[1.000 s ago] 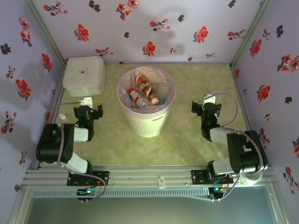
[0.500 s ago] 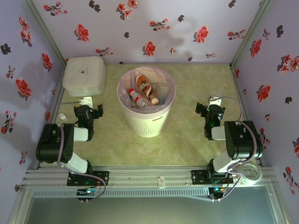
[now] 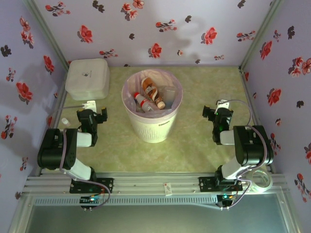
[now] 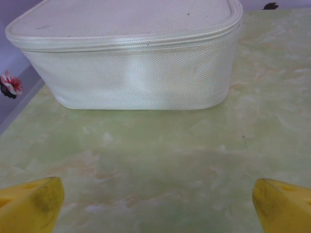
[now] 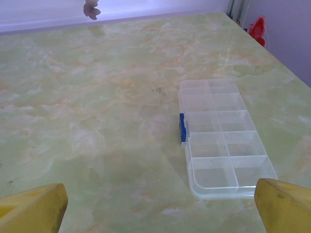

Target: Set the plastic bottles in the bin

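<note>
Left tool (image 4: 160, 201) gapes above green marbled table (image 4: 146, 150) between flowered purple walls (image 3: 170, 29).

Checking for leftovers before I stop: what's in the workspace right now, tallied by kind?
Bin: 1
White zipped case: 1
Clear compartment box: 1
Bottles visible in the bin: 3, others possibly hidden
Small white-capped bottle on the table: 1
Total: at least 7

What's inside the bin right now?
In the bin, lined with a pink bag, lie several plastic bottles: one clear with a red cap, one brownish, another clear. They pile up, so anything beneath them, and the bin's bottom, is hidden.
</note>
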